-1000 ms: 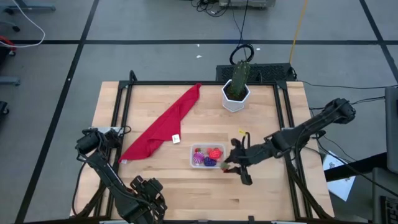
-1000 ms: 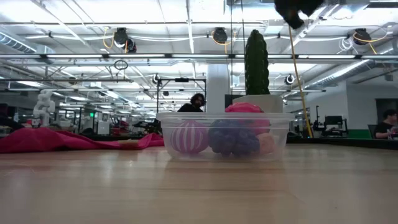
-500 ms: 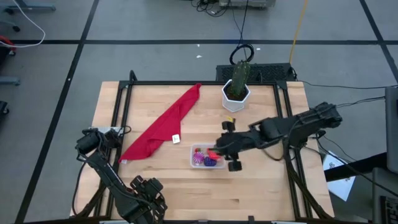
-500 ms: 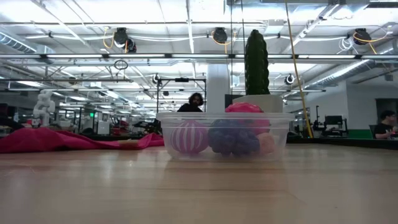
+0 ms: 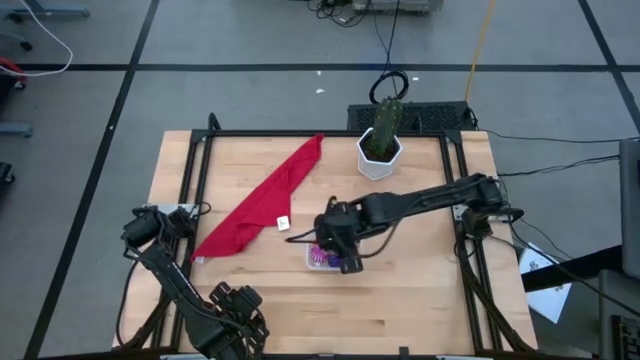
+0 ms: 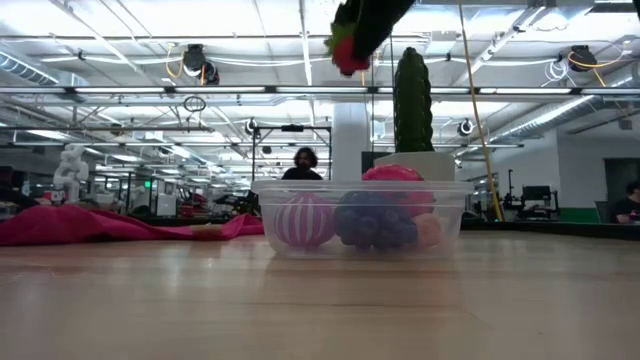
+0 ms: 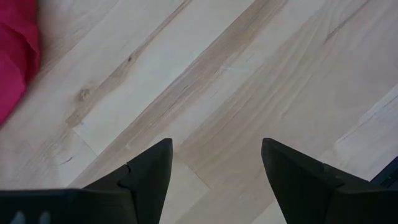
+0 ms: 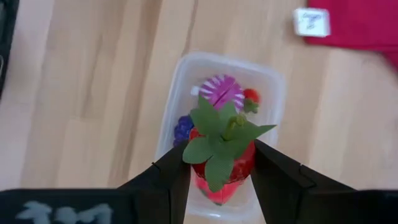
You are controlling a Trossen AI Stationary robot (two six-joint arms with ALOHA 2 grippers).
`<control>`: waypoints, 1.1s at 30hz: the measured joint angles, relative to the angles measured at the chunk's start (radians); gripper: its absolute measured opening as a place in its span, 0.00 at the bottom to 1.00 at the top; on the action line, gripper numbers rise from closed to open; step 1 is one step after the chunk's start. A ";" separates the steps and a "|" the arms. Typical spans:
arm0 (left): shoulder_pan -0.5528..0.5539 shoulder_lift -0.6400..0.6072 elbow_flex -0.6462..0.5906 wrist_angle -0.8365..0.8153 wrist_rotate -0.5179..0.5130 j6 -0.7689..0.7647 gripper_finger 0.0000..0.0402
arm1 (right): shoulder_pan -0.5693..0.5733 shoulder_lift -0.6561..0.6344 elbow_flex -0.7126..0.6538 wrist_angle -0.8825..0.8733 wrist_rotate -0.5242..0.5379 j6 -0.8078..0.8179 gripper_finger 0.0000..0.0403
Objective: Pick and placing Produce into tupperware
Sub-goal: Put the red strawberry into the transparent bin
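The tupperware (image 8: 186,68) is a small clear box on the wood, also seen in the low view (image 6: 365,215) and half covered from above (image 5: 315,260). Inside lie a pink striped ball (image 8: 222,89), purple grapes (image 8: 181,129) and a small red piece (image 8: 250,95). My right gripper (image 8: 221,177) hovers right over the box, shut on a red toy strawberry (image 8: 222,168) with green leaves. My left gripper (image 7: 214,168) is open above bare wood near the table's near left corner (image 5: 235,305). My right gripper pinches the strawberry between its two fingers (image 8: 171,180), one on each flank of the red body (image 8: 244,163) just below the leafy cap (image 8: 221,134). The fingers point down from above. The fruit is lifted clear, well above the tupperware's rim (image 6: 345,55).
A long red cloth (image 5: 265,195) with a white tag (image 5: 283,223) lies left of the box. A white hexagonal pot with a cactus (image 5: 380,150) stands at the far edge. Bare wood surrounds the box. People show in the room beyond the table (image 6: 305,160).
My right gripper has travelled from just right of the tupperware toward the table's left, keeping about the same height, and now hangs over the box with the strawberry still held. The box and its contents have stayed in place.
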 joint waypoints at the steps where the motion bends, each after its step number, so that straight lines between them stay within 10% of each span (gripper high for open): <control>1: 0.000 0.000 0.000 0.000 0.000 0.000 0.63 | -0.005 0.014 0.000 0.000 -0.014 -0.007 0.35; 33: 0.000 0.000 0.000 -0.002 -0.001 -0.003 0.63 | -0.055 0.227 0.000 0.072 -0.041 -0.063 0.35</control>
